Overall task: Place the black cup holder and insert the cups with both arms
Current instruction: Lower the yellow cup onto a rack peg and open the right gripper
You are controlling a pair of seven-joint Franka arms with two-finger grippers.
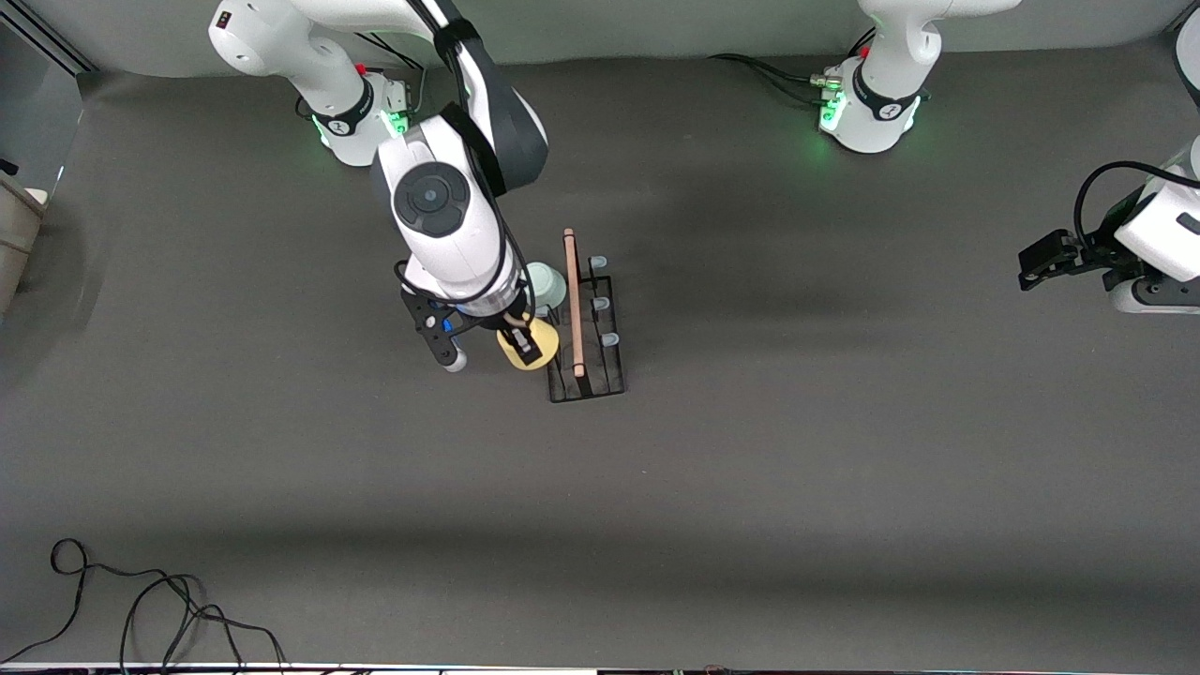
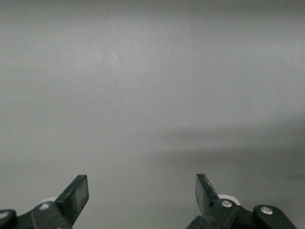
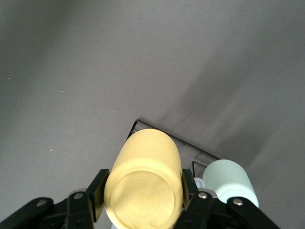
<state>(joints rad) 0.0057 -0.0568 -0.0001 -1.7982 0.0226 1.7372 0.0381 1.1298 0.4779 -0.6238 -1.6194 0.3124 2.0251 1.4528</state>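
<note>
The yellow cup (image 3: 145,183), smooth tapered plastic, looks light, slick and crushable, best taken across its sides; the right gripper (image 1: 522,345) pinches it so, over the black cup holder (image 1: 588,330) at the table's middle; a mint cup (image 1: 547,284) sits at its ten o'clock; thin wire rack, wooden rod; the left gripper (image 2: 142,198) waits, fingers spread.

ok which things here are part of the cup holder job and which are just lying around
Part of the job:
- black cup holder
- yellow cup, gripped by the right end effector
- mint green cup, already at the holder
- left end effector, open, waiting

Lying about:
- black cable on the table edge nearest the front camera
</note>
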